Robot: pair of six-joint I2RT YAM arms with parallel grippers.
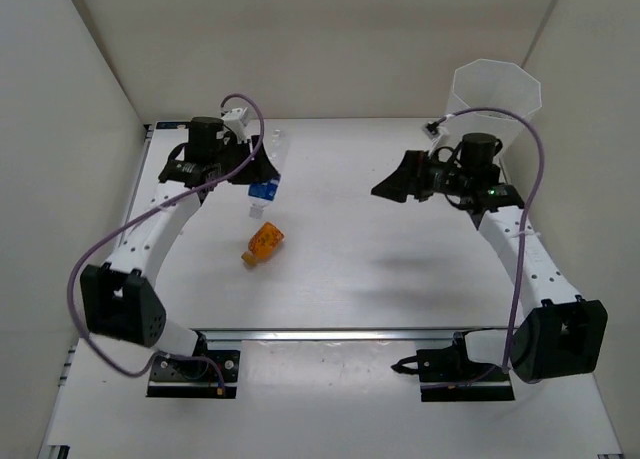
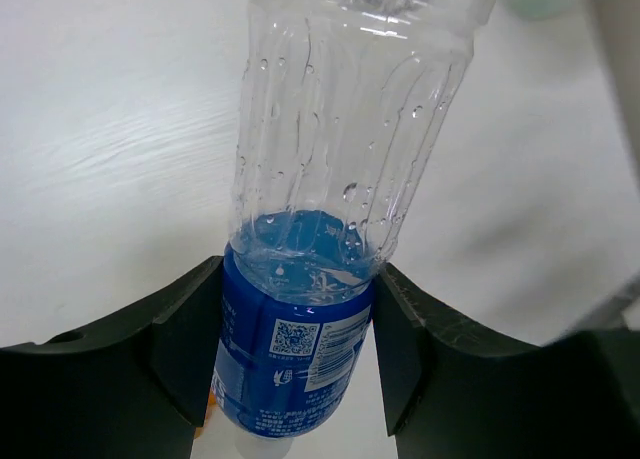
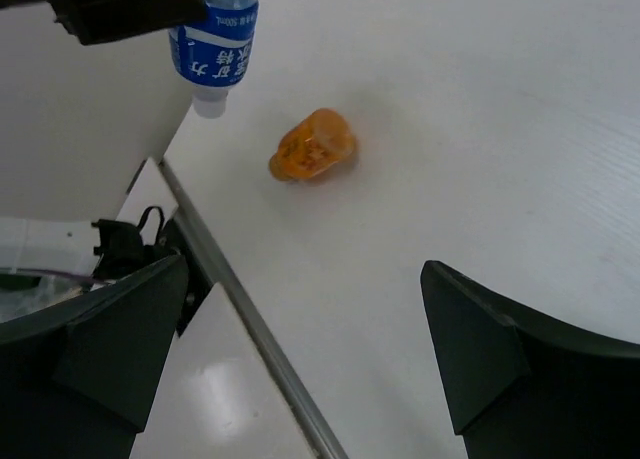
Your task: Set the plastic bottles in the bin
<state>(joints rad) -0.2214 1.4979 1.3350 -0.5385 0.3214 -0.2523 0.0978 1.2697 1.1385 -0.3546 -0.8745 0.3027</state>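
White, matte tabletop (image 1: 400, 279), walled on three sides, seen from above with both arm bases at the near edge. The bin (image 1: 495, 99), a tall translucent white container with a faceted rim, stands in the far right corner, just behind the right arm. It lies well apart from the left arm, across the full width of the tabletop.

The right gripper (image 3: 300, 349) hangs over the middle right of the tabletop, its dark fingers spread wide with nothing between them.

The left gripper (image 2: 300, 329) is closed on the clear bottle (image 2: 320, 229), its fingers (image 2: 180, 349) pressing either side of the glossy blue label near the white cap. The bottle is thin ribbed plastic, beaded inside with droplets. Its long axis runs straight out from the gripper, cap down past the fingertips and base back above the gripper.

The orange bottle (image 1: 264, 243) is small, rounded and translucent. It lies on its side just on the near side of the held bottle, with its long axis on a diagonal.

The coming move probably turns on the bin lying far to the right of the held bottle (the right arm is the nearer one to it, yet empty). The left arm is much the nearer to the orange bottle. No other bottles are visible.
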